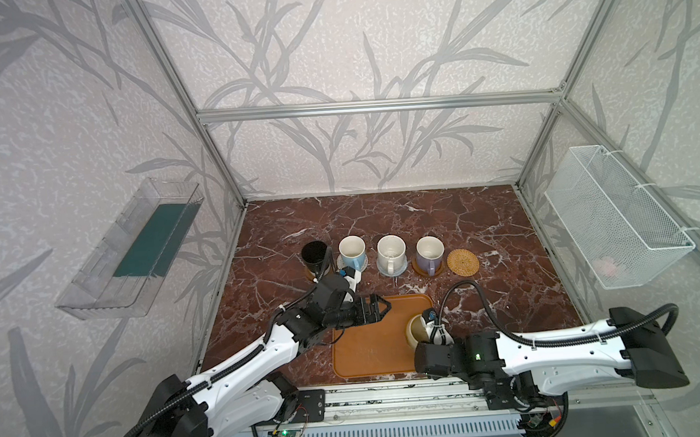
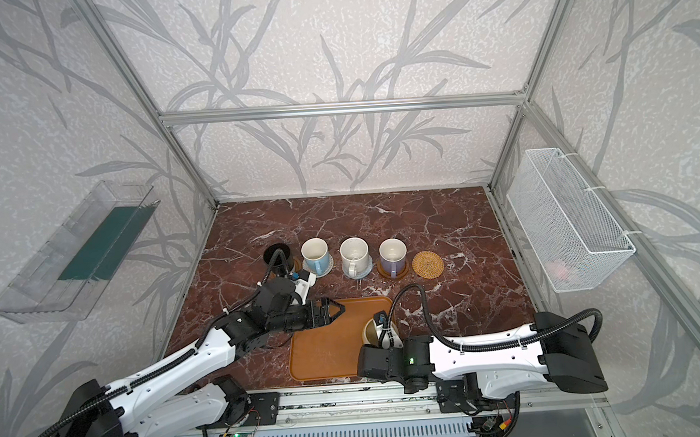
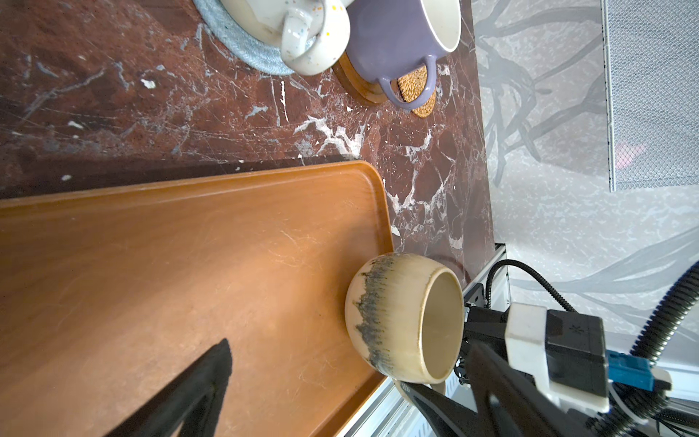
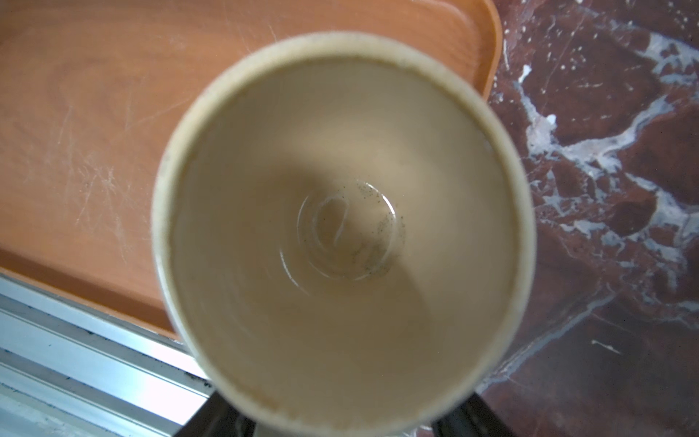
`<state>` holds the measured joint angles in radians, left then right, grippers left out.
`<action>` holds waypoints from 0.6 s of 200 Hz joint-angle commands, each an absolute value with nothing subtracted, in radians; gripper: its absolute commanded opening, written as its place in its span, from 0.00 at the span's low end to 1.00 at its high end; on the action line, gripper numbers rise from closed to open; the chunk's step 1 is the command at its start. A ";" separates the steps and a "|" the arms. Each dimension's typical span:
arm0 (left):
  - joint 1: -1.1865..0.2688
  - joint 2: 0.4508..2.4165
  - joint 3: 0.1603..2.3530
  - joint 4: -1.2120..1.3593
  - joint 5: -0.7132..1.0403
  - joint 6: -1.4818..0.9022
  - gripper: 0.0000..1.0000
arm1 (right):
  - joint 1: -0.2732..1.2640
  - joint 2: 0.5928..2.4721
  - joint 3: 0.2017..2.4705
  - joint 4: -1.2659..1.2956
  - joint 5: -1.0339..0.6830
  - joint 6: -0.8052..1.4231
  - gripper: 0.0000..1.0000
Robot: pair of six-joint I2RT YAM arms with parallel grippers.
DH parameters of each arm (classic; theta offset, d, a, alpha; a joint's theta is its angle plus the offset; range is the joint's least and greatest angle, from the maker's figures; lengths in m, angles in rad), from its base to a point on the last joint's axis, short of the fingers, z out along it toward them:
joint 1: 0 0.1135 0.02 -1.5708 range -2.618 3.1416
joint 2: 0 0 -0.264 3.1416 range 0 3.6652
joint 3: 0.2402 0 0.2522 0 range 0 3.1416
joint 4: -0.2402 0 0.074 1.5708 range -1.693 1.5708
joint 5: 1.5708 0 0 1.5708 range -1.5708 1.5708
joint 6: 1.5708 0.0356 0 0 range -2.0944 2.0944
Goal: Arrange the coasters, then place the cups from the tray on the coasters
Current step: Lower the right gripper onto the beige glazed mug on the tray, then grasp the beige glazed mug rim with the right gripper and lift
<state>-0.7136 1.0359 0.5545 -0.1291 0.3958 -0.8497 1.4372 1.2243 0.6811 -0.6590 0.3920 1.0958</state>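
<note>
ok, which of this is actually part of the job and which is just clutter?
Job: orange-brown rectangular tray; beige-yellow ceramic mug on it; black mug, light blue mug, speckled white mug, lavender mug; coasters under them: brown wooden, cream woven, blue-grey woven, second brown wooden; bare tan rattan coaster.
Lying about: clear plastic bin; white wire basket.

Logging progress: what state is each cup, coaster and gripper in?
Black mug: on wooden coaster.
Light blue mug: on cream coaster.
Speckled mug: on blue-grey coaster.
Lavender mug: on brown coaster.
Beige mug: upright on tray.
Rattan coaster: bare.
Left gripper: open.
Right gripper: at beige mug, grip unclear.
</note>
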 commanded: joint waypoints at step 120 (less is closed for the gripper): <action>-0.724 1.040 0.542 -0.090 0.391 -0.868 0.99 | 1.447 1.259 0.669 -0.639 0.419 1.115 0.27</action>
